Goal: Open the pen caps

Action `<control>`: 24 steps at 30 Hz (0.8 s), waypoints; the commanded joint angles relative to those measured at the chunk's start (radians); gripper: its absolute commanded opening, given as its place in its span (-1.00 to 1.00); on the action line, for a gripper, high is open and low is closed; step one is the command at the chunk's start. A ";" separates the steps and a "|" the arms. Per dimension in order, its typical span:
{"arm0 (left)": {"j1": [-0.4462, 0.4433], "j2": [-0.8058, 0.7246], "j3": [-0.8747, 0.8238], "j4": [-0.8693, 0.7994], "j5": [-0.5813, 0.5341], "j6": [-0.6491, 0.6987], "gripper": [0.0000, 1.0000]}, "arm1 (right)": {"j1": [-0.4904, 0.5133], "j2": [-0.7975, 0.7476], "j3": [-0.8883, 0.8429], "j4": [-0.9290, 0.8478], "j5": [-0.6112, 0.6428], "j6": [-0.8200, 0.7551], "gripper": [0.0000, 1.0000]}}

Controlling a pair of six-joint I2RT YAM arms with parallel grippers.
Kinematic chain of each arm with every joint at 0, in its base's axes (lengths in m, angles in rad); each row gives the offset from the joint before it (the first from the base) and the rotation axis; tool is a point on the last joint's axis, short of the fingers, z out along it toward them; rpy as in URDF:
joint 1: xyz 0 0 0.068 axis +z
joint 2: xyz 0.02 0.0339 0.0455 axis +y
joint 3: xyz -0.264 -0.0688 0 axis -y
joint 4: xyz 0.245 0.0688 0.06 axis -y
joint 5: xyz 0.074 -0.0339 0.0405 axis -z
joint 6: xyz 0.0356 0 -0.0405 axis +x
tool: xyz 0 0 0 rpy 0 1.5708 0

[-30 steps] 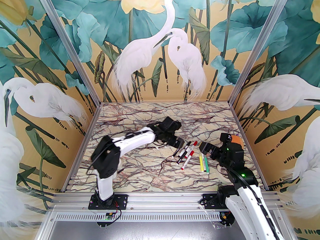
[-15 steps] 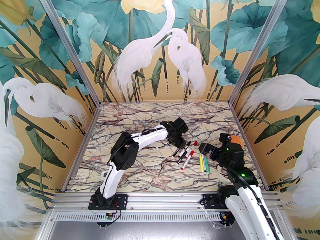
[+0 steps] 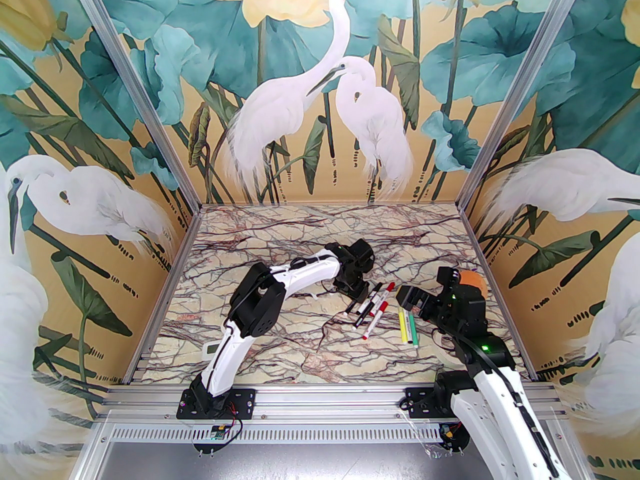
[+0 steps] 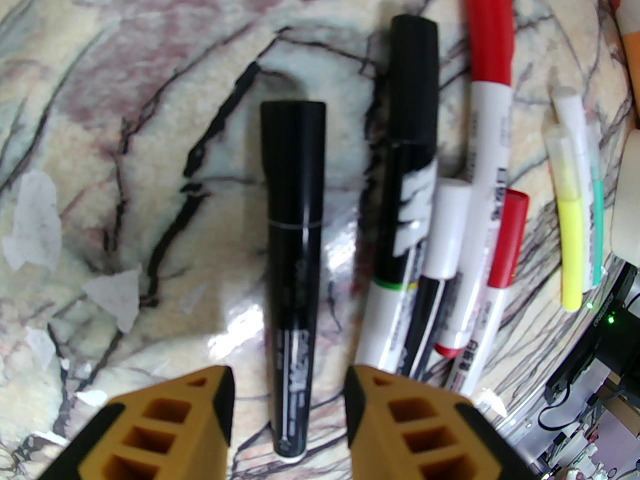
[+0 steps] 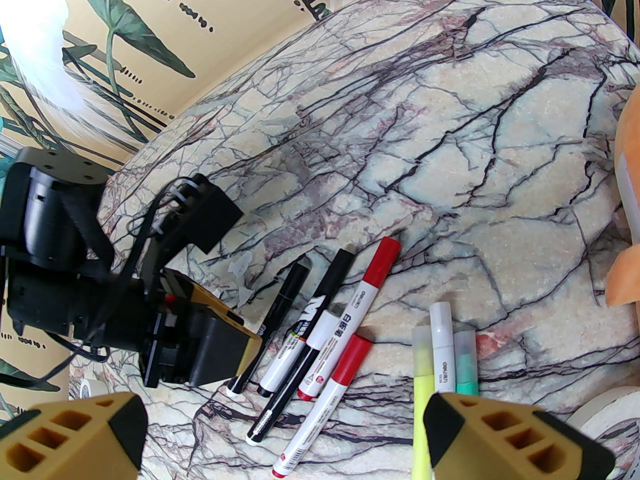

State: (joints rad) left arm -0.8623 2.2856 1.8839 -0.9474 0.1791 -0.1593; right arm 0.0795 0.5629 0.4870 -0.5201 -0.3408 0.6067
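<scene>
Several markers lie side by side on the marble table, right of centre. Their pen caps point toward the far wall: a slim black pen's black cap, a thicker black cap, two red caps, a white cap and whitish highlighter caps. All caps sit on their barrels. My left gripper is low over the slim black pen, its orange fingers straddling the rear barrel with a gap on each side. My right gripper stands wide open over the highlighters.
An orange object sits at the far right beside the right arm. A cream tape roll lies near the highlighters, a smaller one behind the left gripper. Torn white scraps stick to the marble. Walls enclose three sides.
The left arm swung right and came down onto the pen cluster, its jaws narrowing around the slim black pen. The right arm barely moved.
</scene>
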 commanded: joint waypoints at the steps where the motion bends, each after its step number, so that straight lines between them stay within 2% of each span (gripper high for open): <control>1: -0.003 0.032 0.041 -0.048 0.011 0.027 -0.22 | 0.006 -0.004 -0.010 0.008 -0.010 0.016 0.99; 6: -0.003 0.053 0.064 -0.062 0.007 0.026 -0.32 | 0.006 0.001 -0.019 0.015 -0.021 0.022 0.99; 16: -0.017 0.081 0.080 -0.073 -0.014 0.010 -0.36 | 0.007 -0.003 -0.040 0.020 -0.032 0.030 0.99; 24: -0.047 0.126 0.111 -0.119 -0.128 0.002 -0.38 | 0.009 -0.001 -0.044 0.022 -0.032 0.038 0.99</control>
State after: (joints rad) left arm -0.8898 2.3577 1.9663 -1.0142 0.1207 -0.1459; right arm 0.0795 0.5629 0.4526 -0.5125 -0.3676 0.6292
